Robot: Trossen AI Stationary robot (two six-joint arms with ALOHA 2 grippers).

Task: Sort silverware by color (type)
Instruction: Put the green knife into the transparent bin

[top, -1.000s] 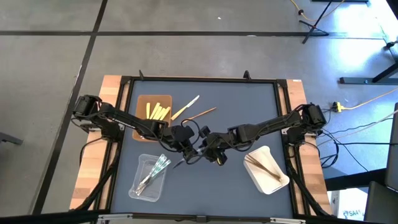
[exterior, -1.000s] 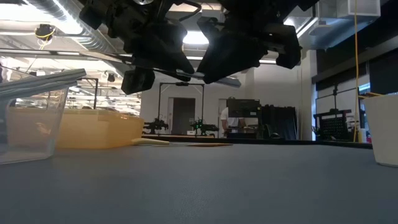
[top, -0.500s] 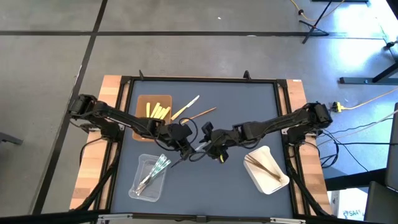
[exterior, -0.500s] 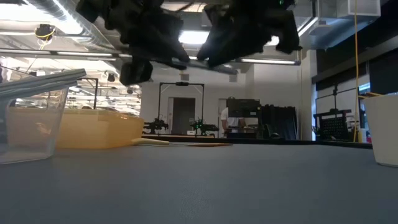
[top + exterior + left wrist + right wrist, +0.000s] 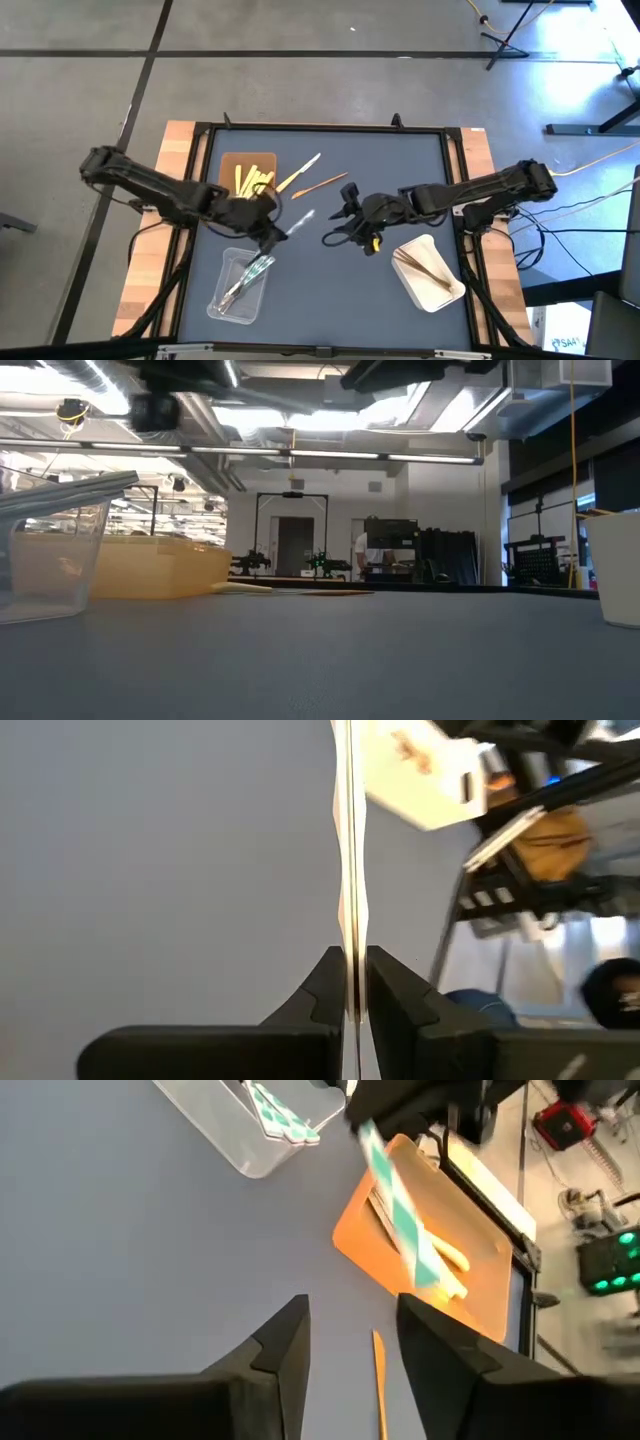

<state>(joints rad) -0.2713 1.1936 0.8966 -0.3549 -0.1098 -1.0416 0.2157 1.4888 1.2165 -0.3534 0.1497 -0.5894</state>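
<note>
Left gripper (image 5: pixel 352 982) is clamped tight on a teal-and-white utensil (image 5: pixel 300 218), the thin piece pinched edge-on between its jaws and sticking out ahead, over the mat beside the clear tray (image 5: pixel 240 284). Right gripper (image 5: pixel 338 232) hangs just across, jaws apart, nothing between them.

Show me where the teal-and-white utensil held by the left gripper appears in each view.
High view: the teal-and-white utensil juts from the left gripper, mid-table, near the brown tray.
Low view: I cannot make it out.
Left wrist view: edge-on, a thin strip clamped between the fingers.
Right wrist view: a greenish strip in front of the brown tray.
Shared landmark: the brown tray.
</note>
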